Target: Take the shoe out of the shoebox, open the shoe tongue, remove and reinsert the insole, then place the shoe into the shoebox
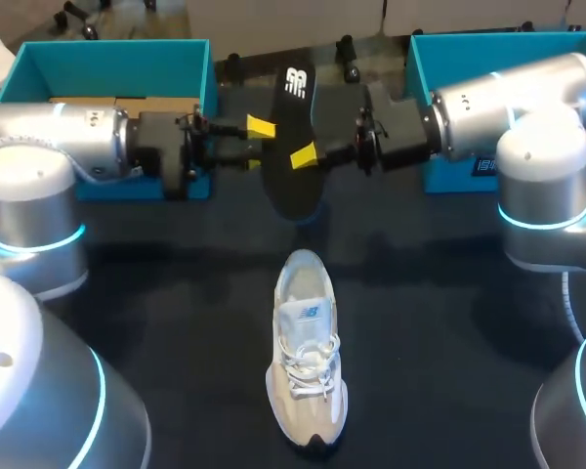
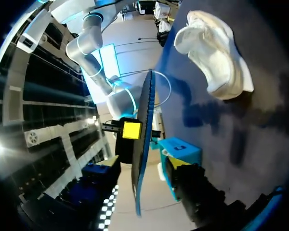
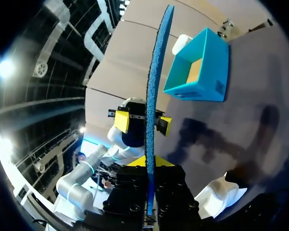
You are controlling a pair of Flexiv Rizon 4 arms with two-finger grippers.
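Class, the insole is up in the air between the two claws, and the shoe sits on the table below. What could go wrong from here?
1. The insole seems held by the right claw alone, near one edge. The left claw straddles it without touching, so it could twist or drop.
2. The shoe stands unheld on the table, so pushing the insole in may shove or tip it.

A robotics lab with a staged test bench. Two silver robot arms, the left arm and the right arm, have glowing blue light rings at their joints and reach over a plain dark surface. Set out like practice props are a teal left shoebox, a matching right shoebox, a pale shoe and a black insole held in the air.
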